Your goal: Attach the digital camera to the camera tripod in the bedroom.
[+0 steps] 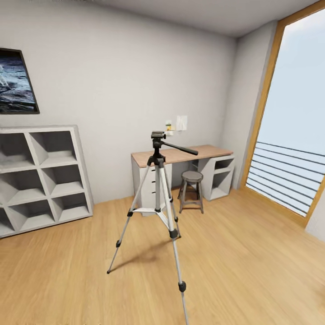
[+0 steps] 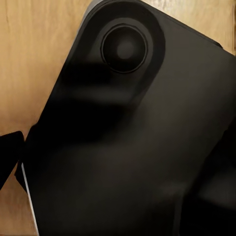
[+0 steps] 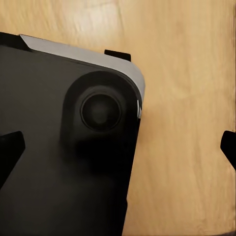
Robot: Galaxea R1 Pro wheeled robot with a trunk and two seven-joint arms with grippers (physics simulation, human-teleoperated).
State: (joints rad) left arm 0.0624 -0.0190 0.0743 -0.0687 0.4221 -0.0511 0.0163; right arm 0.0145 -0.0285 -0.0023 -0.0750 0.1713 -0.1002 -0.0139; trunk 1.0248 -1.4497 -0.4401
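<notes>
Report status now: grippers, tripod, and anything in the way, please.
Right gripper open, empty, over the floor. Left gripper: cannot tell. Tripod upright mid-room, head bare. Stool behind it, apart.

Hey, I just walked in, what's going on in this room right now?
Nothing is being handled yet. The head view looks into a bedroom where the camera tripod stands on the wood floor with its legs spread and nothing mounted on its head. Behind it are a wood-topped desk with a stool, and a white cube shelf sits against the wall to the left. Both wrist views look down on the dark robot base over the floor; the right gripper looks open and empty.
</notes>
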